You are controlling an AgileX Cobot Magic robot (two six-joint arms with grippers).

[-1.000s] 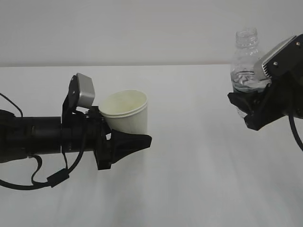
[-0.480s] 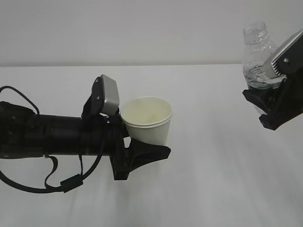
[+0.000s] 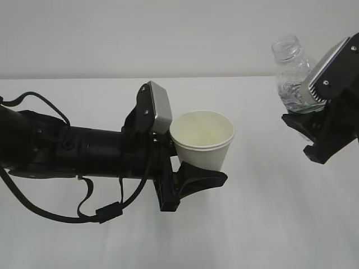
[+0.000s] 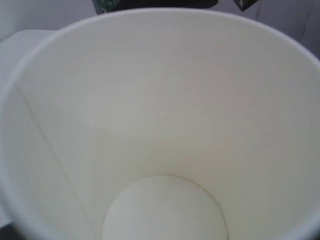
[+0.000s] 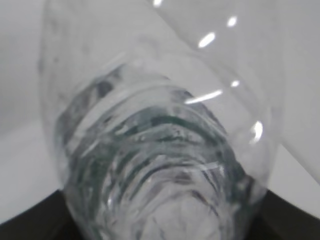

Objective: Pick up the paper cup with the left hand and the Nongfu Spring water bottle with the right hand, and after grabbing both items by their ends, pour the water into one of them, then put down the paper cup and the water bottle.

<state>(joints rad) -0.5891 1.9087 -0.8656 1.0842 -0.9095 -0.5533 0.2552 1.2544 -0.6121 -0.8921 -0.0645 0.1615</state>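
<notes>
Left gripper (image 3: pixel 193 168): closed around the paper cup (image 3: pixel 202 139), upright, mouth up, above the bench (image 3: pixel 252 224). Right gripper (image 3: pixel 314 131): clamps the Nongfu Spring water bottle (image 3: pixel 291 73), neck tilted left toward the cup, well apart, higher.

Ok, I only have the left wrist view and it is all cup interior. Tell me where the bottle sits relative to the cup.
Observer: In the exterior view the Nongfu Spring water bottle is to the right of the paper cup and higher, with open space between them.
Operator: Confirm each one is gripped.
Observer: The left hand grips the cup low on its body; the right hand grips the bottle near its base.
Operator: Give me the bottle's attitude.
Observer: Its capless neck leans slightly left, toward the cup, but is not over the rim.
Operator: Check for water.
Observer: The right wrist view shows water inside the bottle; nothing is pouring out.
</notes>
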